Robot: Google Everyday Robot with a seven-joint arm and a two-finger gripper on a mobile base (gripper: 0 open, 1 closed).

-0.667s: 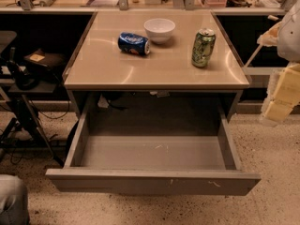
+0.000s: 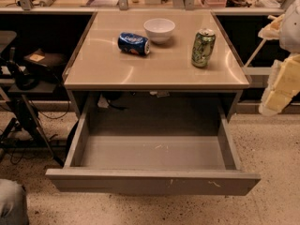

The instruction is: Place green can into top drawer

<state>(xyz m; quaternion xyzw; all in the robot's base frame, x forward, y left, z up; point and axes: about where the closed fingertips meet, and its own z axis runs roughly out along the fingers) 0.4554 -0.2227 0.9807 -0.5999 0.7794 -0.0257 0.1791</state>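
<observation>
Wide grey metal top drawer open, scuffed floor showing — slim mottled green can upright by the bench's right edge; cream gripper beyond it, grip: open, empty.

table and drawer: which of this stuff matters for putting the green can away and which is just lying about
For the job:
green can, upright on the table, right side
top drawer, pulled open
hand, beyond the table's right edge

Just lying about:
blue soda can, on its side
white bowl, behind it
</observation>
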